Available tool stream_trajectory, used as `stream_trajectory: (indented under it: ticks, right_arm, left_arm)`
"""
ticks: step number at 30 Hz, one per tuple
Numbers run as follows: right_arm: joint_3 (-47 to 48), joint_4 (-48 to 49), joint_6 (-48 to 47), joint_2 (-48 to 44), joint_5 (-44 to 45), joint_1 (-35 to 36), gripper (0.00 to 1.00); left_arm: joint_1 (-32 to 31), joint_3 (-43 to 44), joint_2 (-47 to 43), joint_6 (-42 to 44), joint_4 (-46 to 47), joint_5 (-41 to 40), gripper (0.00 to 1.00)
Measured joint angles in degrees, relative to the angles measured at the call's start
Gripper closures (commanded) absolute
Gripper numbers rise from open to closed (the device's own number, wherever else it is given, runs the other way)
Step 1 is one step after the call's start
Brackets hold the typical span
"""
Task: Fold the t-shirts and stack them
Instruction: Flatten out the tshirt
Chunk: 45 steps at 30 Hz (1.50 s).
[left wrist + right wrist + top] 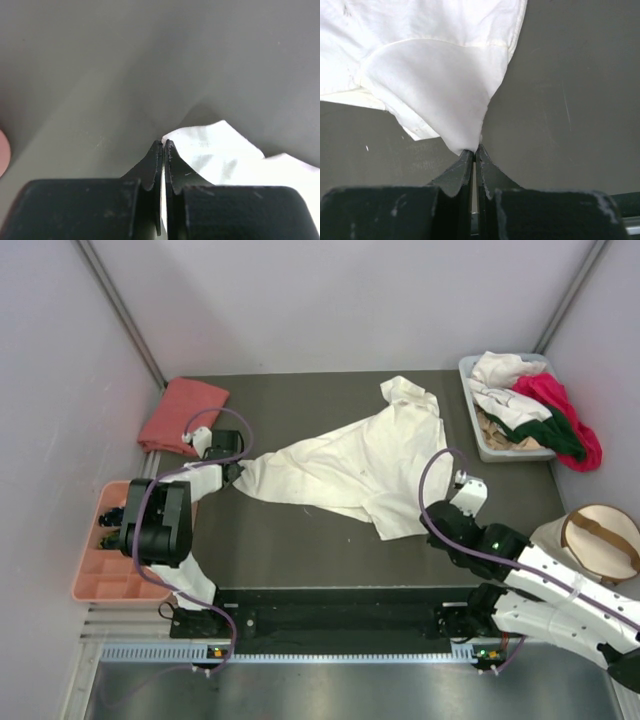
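Cream-white t-shirt (350, 465) is lying rumpled across the table (300, 560) | left tool (164, 144) is clenching its left corner; right tool (475, 149) is clenching its near-right edge | risk: thin pinches slipping if pulled taut

R hand (474, 150) pinching cream shirt (435, 75) corner, dark table (570, 100)

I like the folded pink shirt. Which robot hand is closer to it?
Left. The left hand pinches the cream shirt close by the folded salmon-pink shirt; the right hand grips the cream shirt's other end, far across the table.
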Motion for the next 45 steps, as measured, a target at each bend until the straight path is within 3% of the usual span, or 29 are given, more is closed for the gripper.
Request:
stream_trajectory:
  ticks: [12, 19, 26, 32, 36, 45]
  right_arm:
    - [-8.72, 14.40, -1.33, 9.33, -13.25, -0.15, 1.00]
    - [-4.02, 20.02, -4.87, 18.91, -13.62, -0.22, 1.00]
    - [-1.84, 21.97, -6.88, 19.39, -13.53, -0.22, 1.00]
    - [5.66, 18.47, -14.03, 13.62, -9.75, -0.81, 1.00]
    - [15.80, 16.44, -21.14, 8.20, -7.15, -4.90, 1.00]
    - [32.04, 19.32, -36.35, 6.19, 2.05, -8.87, 1.00]
  left_arm:
    - [0.00, 0.33, -2.38, 0.17, -2.16, 0.15, 1.00]
    - [0.00, 0.44, -2.40, 0.39, -2.58, 0.20, 1.00]
    - [0.00, 0.92, -3.32, 0.72, -3.80, 0.24, 1.00]
    - [-0.04, 2.47, -10.88, 2.36, -6.86, 1.95, 1.00]
    - [-0.15, 4.44, -20.06, 4.22, -8.57, 3.48, 1.00]
    - [-0.17, 16.31, -33.03, 7.78, -12.96, 6.40, 1.00]
